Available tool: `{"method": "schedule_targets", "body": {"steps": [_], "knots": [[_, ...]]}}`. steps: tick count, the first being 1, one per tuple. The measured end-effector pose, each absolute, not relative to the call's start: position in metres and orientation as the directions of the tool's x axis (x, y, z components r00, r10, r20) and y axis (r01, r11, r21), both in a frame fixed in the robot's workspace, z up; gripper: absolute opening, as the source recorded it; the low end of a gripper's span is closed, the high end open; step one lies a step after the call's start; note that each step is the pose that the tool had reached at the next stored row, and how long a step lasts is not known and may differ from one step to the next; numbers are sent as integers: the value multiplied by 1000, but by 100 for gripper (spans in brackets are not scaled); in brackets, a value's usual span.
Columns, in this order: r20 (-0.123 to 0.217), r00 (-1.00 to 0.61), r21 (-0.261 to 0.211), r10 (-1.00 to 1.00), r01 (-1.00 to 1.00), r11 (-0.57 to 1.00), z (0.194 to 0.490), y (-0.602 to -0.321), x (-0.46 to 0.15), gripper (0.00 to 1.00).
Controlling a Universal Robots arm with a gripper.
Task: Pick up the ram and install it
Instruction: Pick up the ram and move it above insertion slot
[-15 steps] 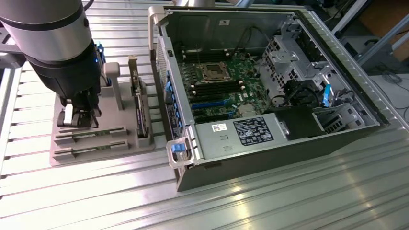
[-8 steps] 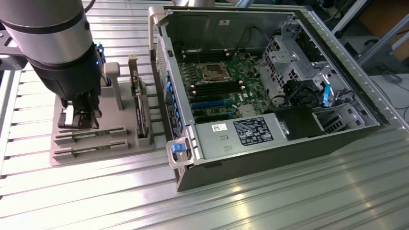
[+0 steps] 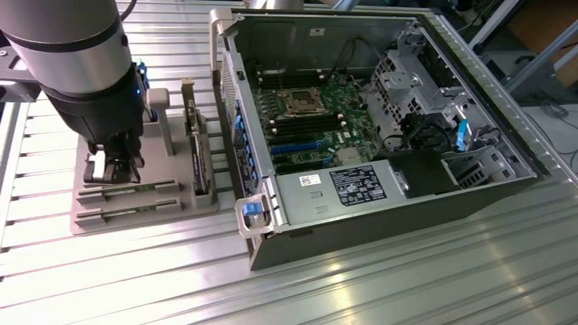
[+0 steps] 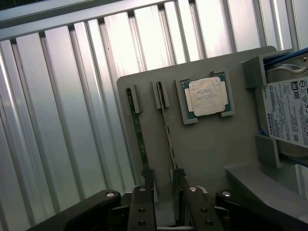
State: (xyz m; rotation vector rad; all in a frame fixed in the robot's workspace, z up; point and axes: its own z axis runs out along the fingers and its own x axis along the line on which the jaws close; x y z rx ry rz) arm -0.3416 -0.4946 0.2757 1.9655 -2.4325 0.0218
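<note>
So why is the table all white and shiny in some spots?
In the exterior view, light bounces off the ribbed metal table in bright streaks, while the inside of the computer case looks shadowy. In the wrist view, the same table glares almost white, and the silver processor gleams too.

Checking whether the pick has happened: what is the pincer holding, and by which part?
Nothing is held. The pincer stands open over the grey tray, its fingertips beside the ends of two ram sticks.
</note>
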Motion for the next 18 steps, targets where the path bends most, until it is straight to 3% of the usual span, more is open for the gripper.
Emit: {"method": "schedule_targets", "body": {"steps": [18], "knots": [[20, -210, -2, -977, -978, 210, 269, -495, -342, 30]]}}
